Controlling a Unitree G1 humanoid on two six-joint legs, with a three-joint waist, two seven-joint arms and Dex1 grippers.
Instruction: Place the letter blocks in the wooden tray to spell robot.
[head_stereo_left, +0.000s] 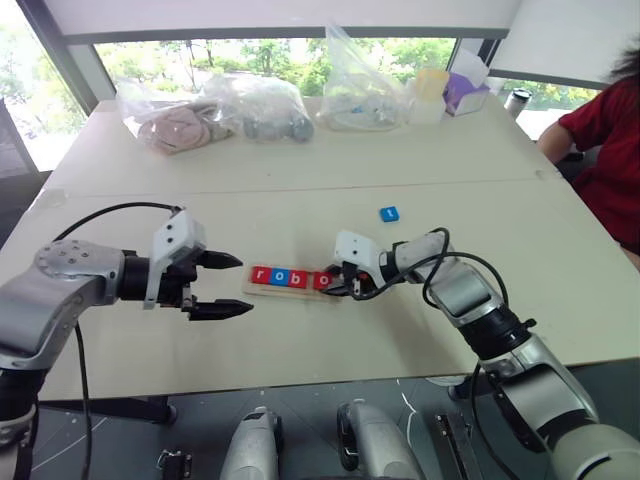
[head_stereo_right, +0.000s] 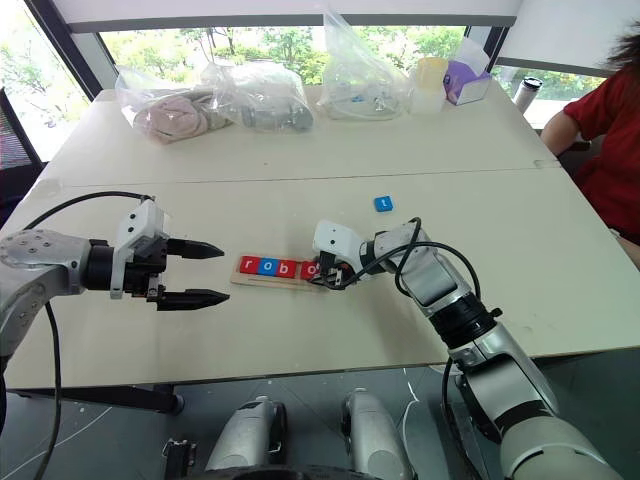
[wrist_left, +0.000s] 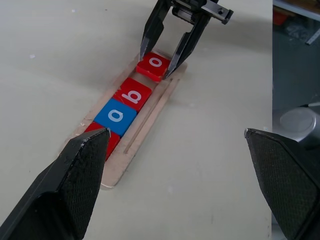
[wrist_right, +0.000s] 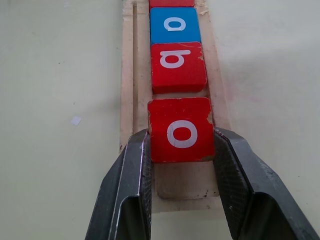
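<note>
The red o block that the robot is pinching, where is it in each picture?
Left eye view: red o block, at the row's right end in the wooden tray.
Right eye view, same end, at the right gripper.
Left wrist view, near the top.
Right wrist view, centre, between the fingers.
Shared landmark: the red b block beside it.

Daylight pours through wide windows onto pale tables pushed together, clear plastic bags heaped along the far edge, green trees outside.
</note>
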